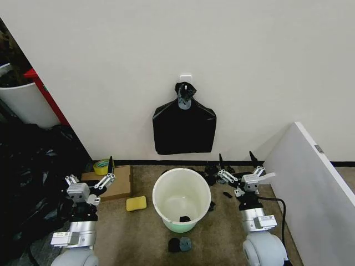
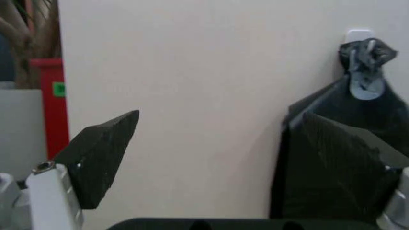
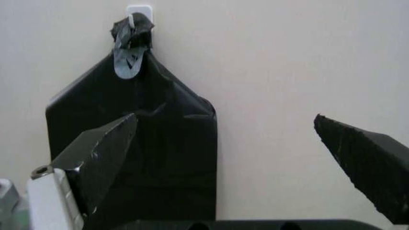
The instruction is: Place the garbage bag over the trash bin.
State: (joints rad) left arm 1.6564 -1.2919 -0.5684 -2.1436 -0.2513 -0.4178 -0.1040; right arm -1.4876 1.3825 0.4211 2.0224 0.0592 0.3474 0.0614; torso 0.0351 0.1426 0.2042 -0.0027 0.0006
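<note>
Both claws, left gripper (image 1: 103,178) and right gripper (image 1: 239,177), are gaping empty, flanking the trash bin (image 1: 181,200) at frame bottom; reaching for the bag (image 1: 184,128) hanging at centre

The garbage bag (image 1: 184,130), glossy black, hangs flat from a wall hook, above and just behind the trash bin (image 1: 181,199), which stands upright and cream-white on the floor.

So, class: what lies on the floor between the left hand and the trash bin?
In the head view, a yellow sponge lies on the carpet between the open left hand and the trash bin, beside a cardboard box.
</note>
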